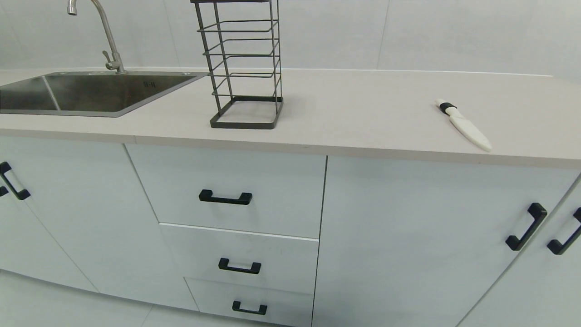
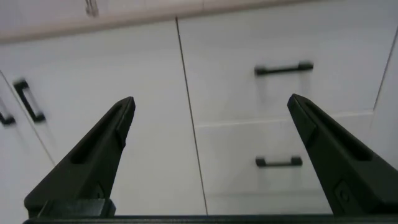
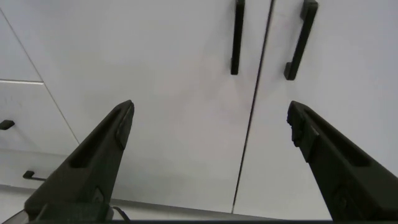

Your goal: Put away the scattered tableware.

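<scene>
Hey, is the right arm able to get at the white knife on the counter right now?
Probably yes, after rising: the knife lies alone near the counter edge, while the open right gripper faces cabinet doors below.

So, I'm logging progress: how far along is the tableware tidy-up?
Nothing looks done yet: the white knife lies on the counter, apart from the wire rack. Nothing in hand: left hand and right hand are open, facing cabinet fronts. The knife remains to be stored.

I see a pale countertop with a steel sink set into its left end. A black wire rack stands upright near the middle. A white knife lies flat well to its right, near the front edge.
</scene>
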